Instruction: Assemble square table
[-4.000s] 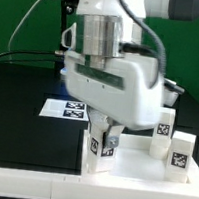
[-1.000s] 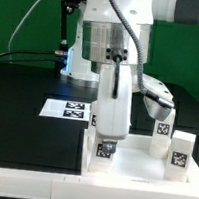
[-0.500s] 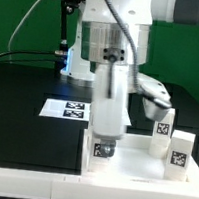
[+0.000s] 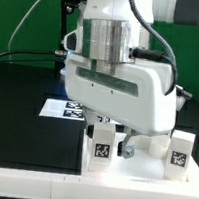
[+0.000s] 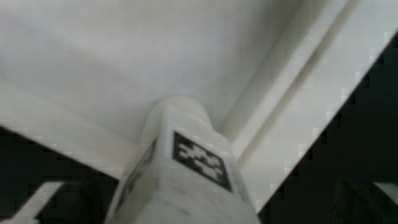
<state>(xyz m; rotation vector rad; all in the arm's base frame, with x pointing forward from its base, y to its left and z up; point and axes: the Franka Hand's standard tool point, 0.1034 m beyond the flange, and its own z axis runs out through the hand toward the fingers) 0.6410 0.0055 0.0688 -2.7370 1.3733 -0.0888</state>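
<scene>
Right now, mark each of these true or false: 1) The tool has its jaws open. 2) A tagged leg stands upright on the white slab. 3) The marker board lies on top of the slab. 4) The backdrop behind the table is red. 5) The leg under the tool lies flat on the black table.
1) True: the tool stands open around the near leg, not clamped on it.
2) True: that leg is upright on the square table slab.
3) False: the marker board lies on the black table, beside the slab.
4) False: the backdrop is green.
5) False: it stands upright on the slab; another leg stands at the exterior view's right.
</scene>
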